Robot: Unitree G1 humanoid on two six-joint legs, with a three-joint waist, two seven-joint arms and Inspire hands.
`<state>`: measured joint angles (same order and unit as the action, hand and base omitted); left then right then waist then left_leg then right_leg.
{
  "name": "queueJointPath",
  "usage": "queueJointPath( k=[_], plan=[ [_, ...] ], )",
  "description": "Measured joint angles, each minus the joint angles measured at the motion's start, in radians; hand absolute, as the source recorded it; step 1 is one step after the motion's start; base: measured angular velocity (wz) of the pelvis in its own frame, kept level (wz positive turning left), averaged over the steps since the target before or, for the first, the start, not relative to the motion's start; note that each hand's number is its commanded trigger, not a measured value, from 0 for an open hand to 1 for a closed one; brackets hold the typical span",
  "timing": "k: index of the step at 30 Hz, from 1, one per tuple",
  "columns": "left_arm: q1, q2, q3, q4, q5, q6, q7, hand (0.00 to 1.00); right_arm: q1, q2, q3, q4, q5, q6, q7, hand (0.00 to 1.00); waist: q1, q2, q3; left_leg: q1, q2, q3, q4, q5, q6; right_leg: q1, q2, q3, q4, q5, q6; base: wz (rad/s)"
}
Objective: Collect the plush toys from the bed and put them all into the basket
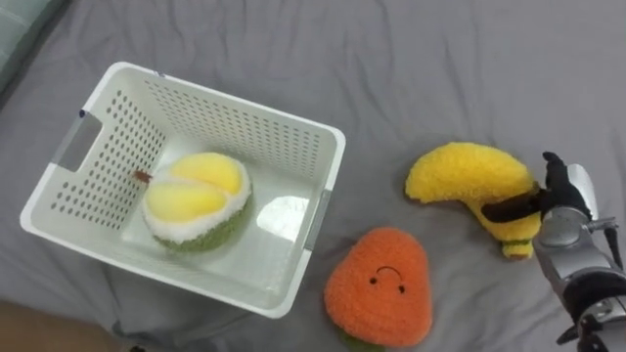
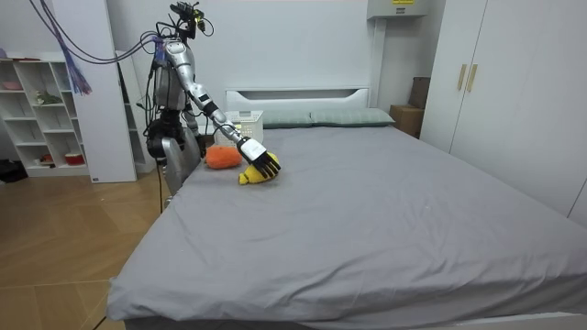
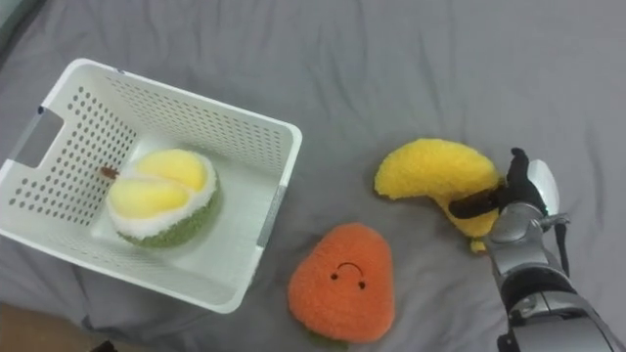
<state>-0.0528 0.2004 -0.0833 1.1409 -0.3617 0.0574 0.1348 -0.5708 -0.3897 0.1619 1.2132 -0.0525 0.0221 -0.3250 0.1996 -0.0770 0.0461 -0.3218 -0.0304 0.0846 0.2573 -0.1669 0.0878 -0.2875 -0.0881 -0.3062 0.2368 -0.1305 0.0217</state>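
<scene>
Right hand (image 1: 562,213) rests at the right end of the yellow fluffy banana plush toy (image 1: 465,174), open, a dark finger lying across that end. Banana lies on the grey bed (image 1: 440,59), well apart from the white perforated plastic basket (image 1: 245,103). Basket holds a yellow-and-green durian plush (image 1: 196,200). Orange round plush with a stitched face (image 1: 381,288) lies just beside the basket's near corner. Robot stands at the bed's side.
</scene>
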Motion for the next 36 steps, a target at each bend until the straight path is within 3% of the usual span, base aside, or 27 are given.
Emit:
queueJointPath(
  k=[11,21,28,32,36],
  plan=[
    [-0.009,0.001,0.001,-0.003,0.000,0.000,0.000,0.00,0.000,-0.023,0.000,0.031,-0.002,-0.007,-0.002,1.00,0.001,0.008,-0.0022,-0.017,-0.001,-0.003,0.002,0.000,-0.001,-0.010,0.001,-0.012,-0.001,0.000,-0.001,0.03],
    [-0.008,0.005,0.001,-0.007,0.004,-0.015,0.000,0.00,0.001,-0.047,0.012,0.025,-0.133,-0.012,-0.010,1.00,-0.003,0.023,-0.0084,-0.012,-0.001,-0.005,0.009,0.001,-0.001,0.000,0.002,-0.019,0.001,0.002,-0.002,0.00],
    [0.029,0.003,0.001,-0.021,0.001,-0.023,0.002,0.00,0.014,-0.048,0.007,-0.123,-0.150,-0.012,-0.017,1.00,-0.034,0.022,-0.0100,0.029,0.000,-0.005,0.007,0.001,-0.001,0.040,-0.003,-0.021,0.001,0.001,-0.002,0.01],
    [0.068,0.006,0.007,-0.020,0.001,-0.038,0.002,0.00,0.080,-0.048,-0.030,-0.313,-0.179,-0.013,-0.016,1.00,-0.061,0.016,-0.0180,0.093,0.000,-0.003,-0.021,0.002,-0.003,0.089,-0.003,-0.019,0.002,0.000,0.000,-0.01],
    [0.132,0.012,0.012,-0.028,0.001,-0.044,0.002,0.00,0.170,-0.049,-0.037,-0.543,-0.175,-0.013,-0.017,1.00,-0.093,-0.012,-0.0402,0.167,0.000,-0.004,-0.042,0.001,-0.003,0.158,-0.001,-0.021,-0.005,-0.006,0.003,0.02]
  ],
)
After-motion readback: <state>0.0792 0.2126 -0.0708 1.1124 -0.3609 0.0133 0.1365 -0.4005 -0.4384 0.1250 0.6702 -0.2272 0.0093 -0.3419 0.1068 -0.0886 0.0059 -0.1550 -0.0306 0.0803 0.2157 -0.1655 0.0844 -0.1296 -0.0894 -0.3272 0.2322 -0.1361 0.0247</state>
